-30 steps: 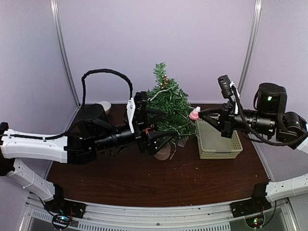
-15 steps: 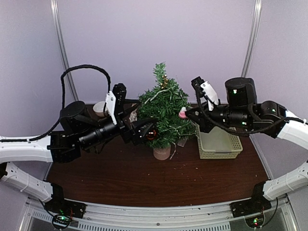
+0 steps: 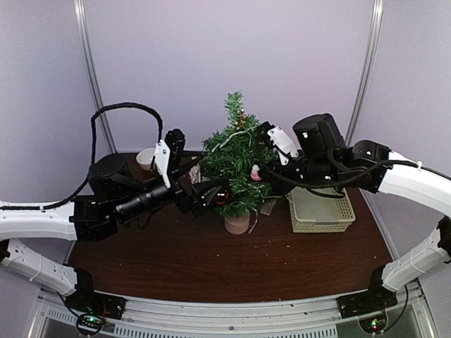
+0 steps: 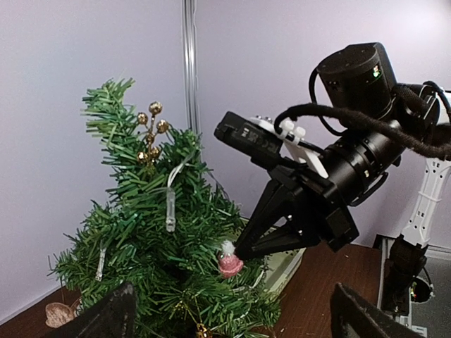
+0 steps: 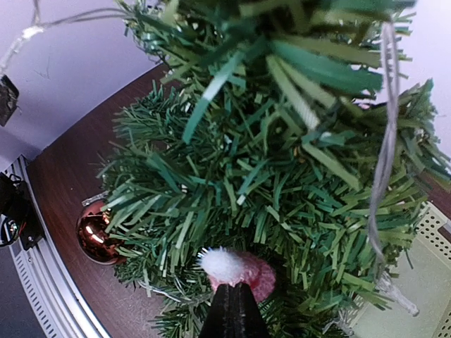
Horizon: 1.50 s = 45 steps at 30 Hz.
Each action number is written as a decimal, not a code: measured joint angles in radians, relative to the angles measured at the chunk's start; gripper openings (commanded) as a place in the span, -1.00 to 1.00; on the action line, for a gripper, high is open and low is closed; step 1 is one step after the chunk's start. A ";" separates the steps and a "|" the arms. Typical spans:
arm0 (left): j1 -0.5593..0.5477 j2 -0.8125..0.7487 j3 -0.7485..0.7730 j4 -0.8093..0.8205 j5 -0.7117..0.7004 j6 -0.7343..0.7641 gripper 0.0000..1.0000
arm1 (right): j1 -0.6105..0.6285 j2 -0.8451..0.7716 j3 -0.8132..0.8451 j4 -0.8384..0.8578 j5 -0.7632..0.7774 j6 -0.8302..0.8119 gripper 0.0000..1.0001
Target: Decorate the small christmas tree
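Observation:
The small christmas tree [image 3: 238, 151] stands at the table's back middle on a pale base [image 3: 237, 224]. It carries gold berries [image 4: 151, 127], clear light strands [image 4: 170, 211] and a red bauble [image 3: 223, 198] low on its left side, also seen in the right wrist view [image 5: 96, 232]. My right gripper [image 3: 258, 172] is shut on a pink hat ornament with a white pompom [image 5: 243, 271], pressed into the tree's right branches [image 4: 230, 265]. My left gripper [image 3: 203, 184] is open and empty just left of the tree, near the bauble.
A pale green basket [image 3: 320, 208] sits right of the tree under my right arm. A white cup [image 3: 148, 158] stands at the back left behind my left arm. The purple backdrop with metal poles is close behind the tree.
My right arm has swung left and carried the pink hat from beside the basket into the tree's branches. My left gripper has drawn back left from the tree, with the red bauble hanging there.

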 measured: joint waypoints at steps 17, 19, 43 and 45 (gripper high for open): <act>0.007 -0.026 -0.004 -0.010 -0.010 0.004 0.94 | 0.001 0.039 0.068 -0.060 0.007 0.048 -0.24; 0.008 -0.032 -0.004 -0.024 -0.015 0.002 0.94 | 0.001 0.026 0.072 -0.063 0.006 0.049 -0.15; 0.700 -0.071 0.225 -0.801 0.058 -0.326 0.95 | -0.619 -0.287 -0.179 0.049 -0.285 0.042 0.99; 0.779 -0.030 0.219 -0.839 0.093 -0.354 0.95 | -0.690 -0.291 -0.257 0.077 -0.332 0.059 0.99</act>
